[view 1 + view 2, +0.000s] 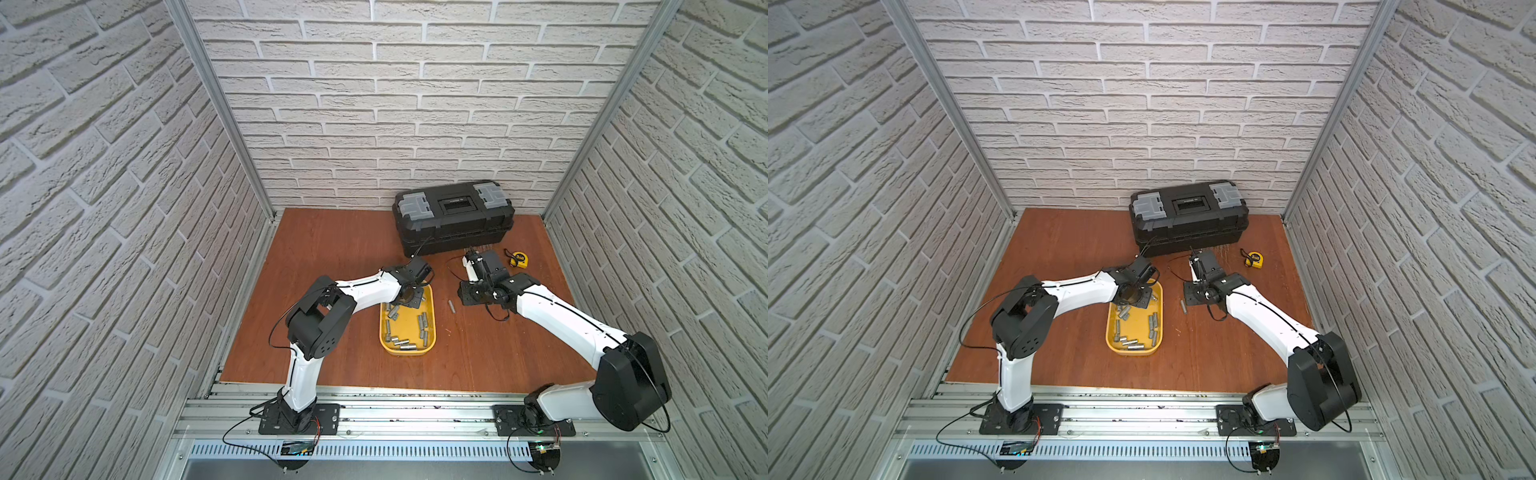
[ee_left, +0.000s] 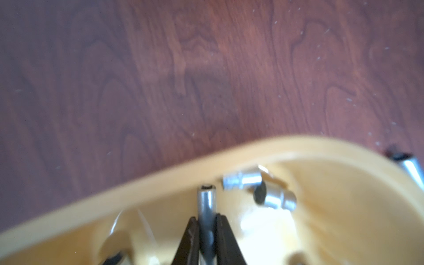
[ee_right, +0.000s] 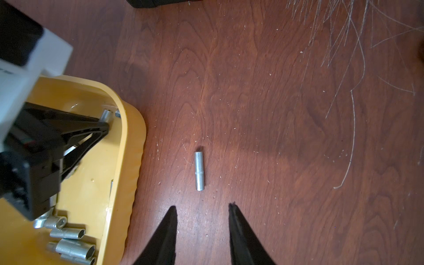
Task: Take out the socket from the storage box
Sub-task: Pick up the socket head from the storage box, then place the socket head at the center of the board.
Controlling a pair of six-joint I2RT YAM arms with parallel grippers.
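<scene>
White brick-patterned walls (image 1: 374,104) close in a reddish-brown wood-grain tabletop (image 1: 332,257) on three sides, and in both top views we see the two arms reaching in from the near rail. Near the middle of the table sits the shallow yellow plastic storage box (image 1: 407,351), rectangular with rounded corners, its floor scattered with loose silver cylindrical sockets (image 1: 423,325). The left arm leans over the far end of this box. In the left wrist view the left gripper (image 2: 207,216) has its black tapered fingers (image 2: 190,238) pressed together on a slender silver metal socket (image 2: 206,202), which sticks out past the tips toward the yellow rim. That socket is inside the box, close to its far end wall, and we cannot tell whether it touches the floor. Just beside it lie two stubby stepped sockets (image 2: 243,181), touching each other. The right gripper (image 3: 202,206) is over bare wood beside the box, its fingers apart with nothing between them. Just beyond its tips a lone smooth silver socket (image 3: 199,171) lies flat on the table, clear of the yellow wall. A large black plastic toolbox with grey latches (image 1: 453,216) stands closed against the back wall, with a small yellow tape measure (image 1: 519,258) near its end on the robot's right. Thin pale strands (image 3: 344,46) lie on the wood in the right wrist view.
</scene>
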